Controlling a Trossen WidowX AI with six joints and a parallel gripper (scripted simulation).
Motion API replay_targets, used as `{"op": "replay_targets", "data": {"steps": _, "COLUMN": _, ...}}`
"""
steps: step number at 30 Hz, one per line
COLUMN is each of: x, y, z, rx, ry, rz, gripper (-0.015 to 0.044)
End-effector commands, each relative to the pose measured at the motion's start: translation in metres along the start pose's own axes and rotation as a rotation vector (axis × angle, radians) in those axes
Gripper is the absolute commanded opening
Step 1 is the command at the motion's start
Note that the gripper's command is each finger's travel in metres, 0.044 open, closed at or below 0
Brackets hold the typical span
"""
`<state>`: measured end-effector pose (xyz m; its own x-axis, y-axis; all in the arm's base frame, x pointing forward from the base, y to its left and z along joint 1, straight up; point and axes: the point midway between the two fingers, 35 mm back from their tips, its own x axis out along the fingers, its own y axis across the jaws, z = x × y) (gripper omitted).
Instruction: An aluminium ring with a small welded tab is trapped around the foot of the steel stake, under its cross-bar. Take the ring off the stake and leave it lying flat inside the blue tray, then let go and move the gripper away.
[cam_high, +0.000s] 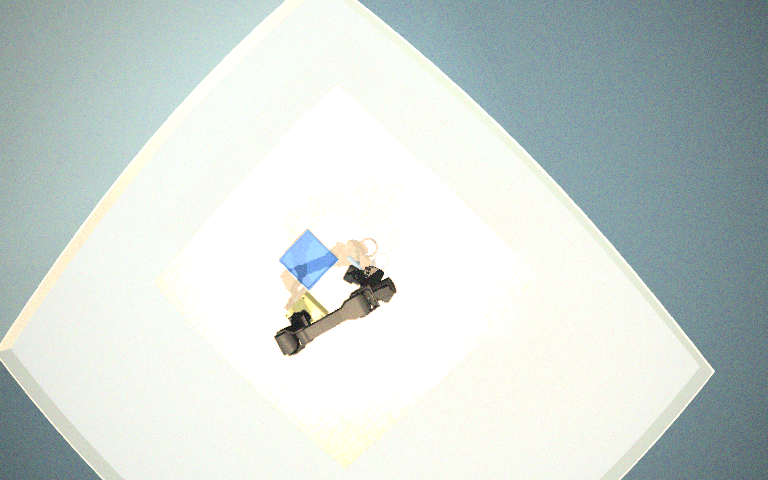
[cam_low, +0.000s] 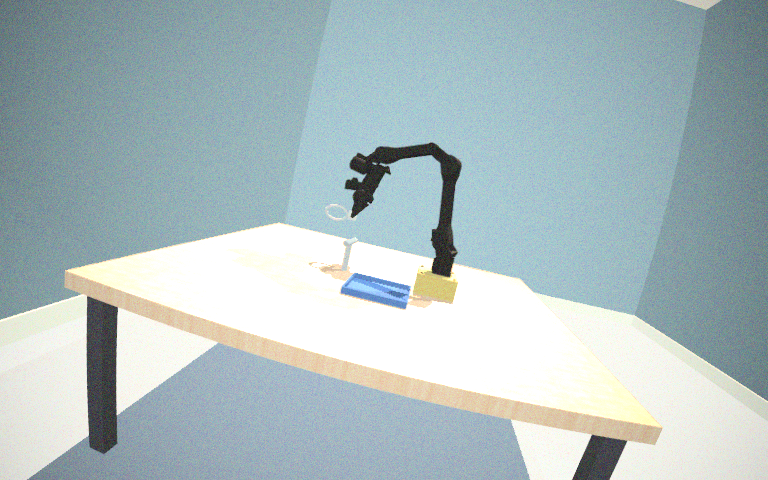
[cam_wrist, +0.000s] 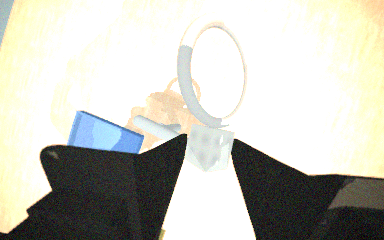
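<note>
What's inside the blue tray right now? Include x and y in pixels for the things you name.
Only shadow shows inside the blue tray (cam_high: 301, 249) (cam_low: 373, 300) (cam_wrist: 107, 134); no object is visible in it. The wrist view hides its near part behind the gripper (cam_low: 352, 216) (cam_wrist: 210, 140).

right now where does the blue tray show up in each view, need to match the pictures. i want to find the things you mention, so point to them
Top: the blue tray (cam_high: 308, 259) (cam_low: 374, 290) (cam_wrist: 105, 134) is a diamond just left of centre.
Exterior: just below centre, between the stake (cam_low: 346, 255) (cam_wrist: 155, 126) and the yellow block under the arm.
Wrist: left side, partly cut off by the dark jaws.
Shared landmark: the aluminium ring (cam_high: 376, 259) (cam_low: 336, 212) (cam_wrist: 184, 75).
</note>
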<state>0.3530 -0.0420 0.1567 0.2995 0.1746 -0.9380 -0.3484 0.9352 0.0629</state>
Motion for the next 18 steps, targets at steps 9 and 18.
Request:
{"op": "replay_targets", "data": {"steps": 9, "x": -0.003, "y": 0.015, "z": -0.009, "rx": -0.248, "ry": -0.072, "rz": -0.050, "gripper": 0.0000}}
{"op": "replay_targets", "data": {"steps": 18, "x": -0.003, "y": 0.026, "z": -0.018, "rx": -0.443, "ry": -0.121, "rz": -0.097, "gripper": 0.0000}}
